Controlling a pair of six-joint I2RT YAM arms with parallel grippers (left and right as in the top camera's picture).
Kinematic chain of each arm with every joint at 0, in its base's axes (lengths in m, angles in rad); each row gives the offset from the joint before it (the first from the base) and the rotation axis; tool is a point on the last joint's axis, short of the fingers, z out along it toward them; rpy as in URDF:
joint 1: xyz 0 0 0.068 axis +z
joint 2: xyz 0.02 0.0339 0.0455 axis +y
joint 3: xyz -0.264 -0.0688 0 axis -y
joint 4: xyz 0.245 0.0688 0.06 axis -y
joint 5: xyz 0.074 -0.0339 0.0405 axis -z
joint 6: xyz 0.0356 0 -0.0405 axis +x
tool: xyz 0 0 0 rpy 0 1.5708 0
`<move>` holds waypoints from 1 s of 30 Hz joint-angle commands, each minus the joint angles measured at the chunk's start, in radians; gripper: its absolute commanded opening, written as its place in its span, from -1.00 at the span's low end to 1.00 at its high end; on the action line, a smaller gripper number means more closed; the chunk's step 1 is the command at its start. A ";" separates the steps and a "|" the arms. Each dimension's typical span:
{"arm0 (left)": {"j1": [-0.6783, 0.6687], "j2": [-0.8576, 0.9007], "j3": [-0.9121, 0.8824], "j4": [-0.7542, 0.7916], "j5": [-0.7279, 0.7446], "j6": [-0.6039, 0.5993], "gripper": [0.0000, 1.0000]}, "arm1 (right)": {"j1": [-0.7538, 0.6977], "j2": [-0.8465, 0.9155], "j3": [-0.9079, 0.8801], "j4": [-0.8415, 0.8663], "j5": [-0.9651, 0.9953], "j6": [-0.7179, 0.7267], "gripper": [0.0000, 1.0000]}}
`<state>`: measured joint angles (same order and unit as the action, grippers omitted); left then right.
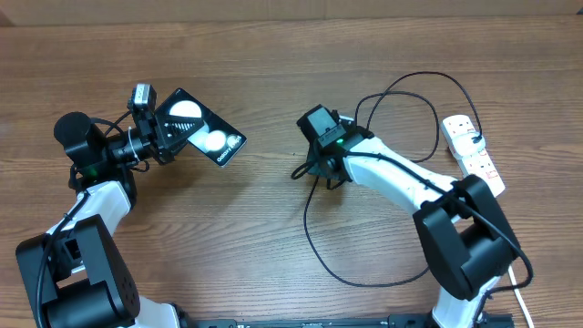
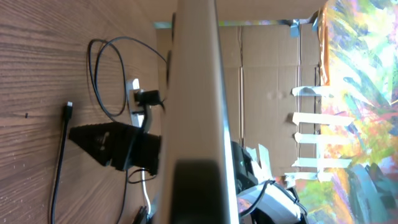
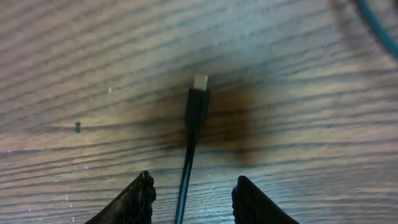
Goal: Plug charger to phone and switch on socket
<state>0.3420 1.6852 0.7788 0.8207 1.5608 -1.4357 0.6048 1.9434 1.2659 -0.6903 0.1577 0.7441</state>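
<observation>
Wood-grain surface (image 1: 273, 82), brown and matt, with fine ridged lines. At ten o'clock the phone (image 1: 205, 128), glossy black, mirrors two lamps. The charger (image 3: 196, 109): matt black sheathing, bright metal tip. At three o'clock the socket (image 1: 474, 150): smooth white plastic. Fingers (image 3: 134, 199) of the right end effector (image 3: 194, 179): black, grainy plastic.

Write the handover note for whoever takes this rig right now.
Left gripper: shut on the phone, at the left of the table.
Right gripper: open, one finger on each side of the charger, whose connector tip lies on the table, not gripped.
Socket: far right; the cable runs to it; its switch state cannot be read.
Done: phone gripped.
Left: grasp the connector, plug it into the phone, switch on the socket.
</observation>
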 commanded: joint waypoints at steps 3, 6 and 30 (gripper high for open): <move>-0.002 -0.002 0.026 0.006 0.019 0.023 -0.92 | 0.011 0.082 -0.003 -0.011 -0.052 0.078 -0.35; -0.002 -0.002 0.026 0.007 0.019 -0.001 -0.92 | 0.021 0.109 -0.003 -0.030 -0.059 0.122 -0.38; -0.037 -0.002 0.026 0.007 0.019 0.085 -0.92 | 0.001 -0.184 0.183 -0.500 -0.746 -0.619 -0.92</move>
<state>0.3218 1.6852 0.7788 0.8204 1.5608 -1.4075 0.5751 1.8656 1.4124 -1.1477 -0.4057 0.3527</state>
